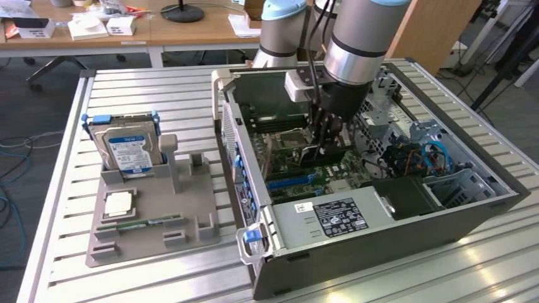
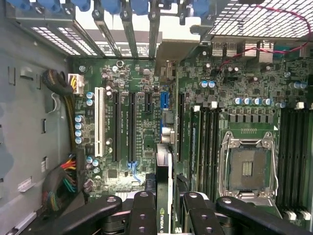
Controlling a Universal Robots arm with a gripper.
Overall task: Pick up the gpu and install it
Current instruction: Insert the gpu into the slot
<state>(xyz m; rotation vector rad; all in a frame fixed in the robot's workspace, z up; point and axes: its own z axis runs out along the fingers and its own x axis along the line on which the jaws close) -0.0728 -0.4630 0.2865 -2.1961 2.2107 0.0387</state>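
Jaws clamped on the gpu, held edge-on between them above the motherboard.

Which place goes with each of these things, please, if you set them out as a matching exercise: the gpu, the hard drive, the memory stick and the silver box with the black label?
Things:
1. gpu
2. hard drive
3. memory stick
4. silver box with the black label

Places:
A. standing upright in the grey holder
B. lying flat on the grey holder
C. gripped in the tool, above the motherboard
D. inside the open case, at its near end in the exterior view

Pairs: 1-C, 2-A, 3-B, 4-D
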